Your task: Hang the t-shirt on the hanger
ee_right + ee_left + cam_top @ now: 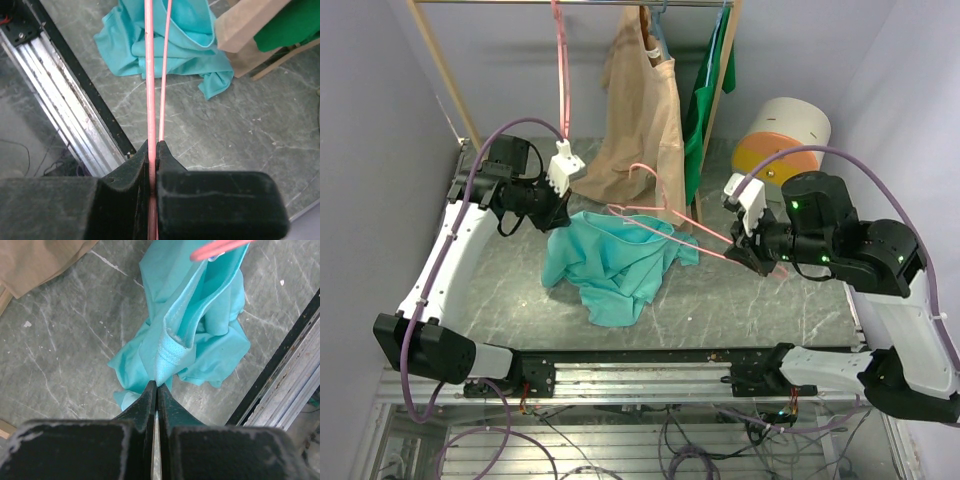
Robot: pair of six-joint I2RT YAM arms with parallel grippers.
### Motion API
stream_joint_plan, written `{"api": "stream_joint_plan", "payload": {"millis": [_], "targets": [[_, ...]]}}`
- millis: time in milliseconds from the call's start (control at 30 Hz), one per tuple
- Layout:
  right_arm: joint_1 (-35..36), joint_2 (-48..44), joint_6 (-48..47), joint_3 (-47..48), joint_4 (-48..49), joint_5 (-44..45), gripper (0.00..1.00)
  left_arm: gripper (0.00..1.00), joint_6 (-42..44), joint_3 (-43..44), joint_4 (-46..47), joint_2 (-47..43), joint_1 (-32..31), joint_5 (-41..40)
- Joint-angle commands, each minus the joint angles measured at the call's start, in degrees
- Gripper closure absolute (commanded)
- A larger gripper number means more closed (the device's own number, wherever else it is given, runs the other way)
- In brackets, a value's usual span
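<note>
Table (500, 290): t-shirt (615, 265) heaped at centre, between the two grippers. Left gripper (557, 200) at its rear left edge; hanger (685, 228) across its rear right edge, reaching right into the right gripper (745, 245). Behind: rail (570, 3) with spare hanger (561, 70) left, two hung garments (645, 110) right. Drum (785, 140) far right.

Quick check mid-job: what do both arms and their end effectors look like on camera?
The left arm and right arm have white links and black joint housings, each trailed by a lavender cable. Small green lights glow on the right arm's housings. The left end effector and right end effector have black, tapered fingers.
</note>
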Motion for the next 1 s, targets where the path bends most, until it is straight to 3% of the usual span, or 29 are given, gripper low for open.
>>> {"api": "stream_joint_plan", "payload": {"millis": [0, 967], "targets": [[0.09, 0.22, -5.02, -2.19, -1.01, -4.97, 1.0, 0.92, 5.38, 2.4, -3.74, 0.25, -0.5, 0.32], [0.03, 7.03, -24.35, -4.77, 1.32, -5.9, 1.0, 0.9, 19.24, 3.1, -10.18, -4.01, -1.16, 0.45]]}}
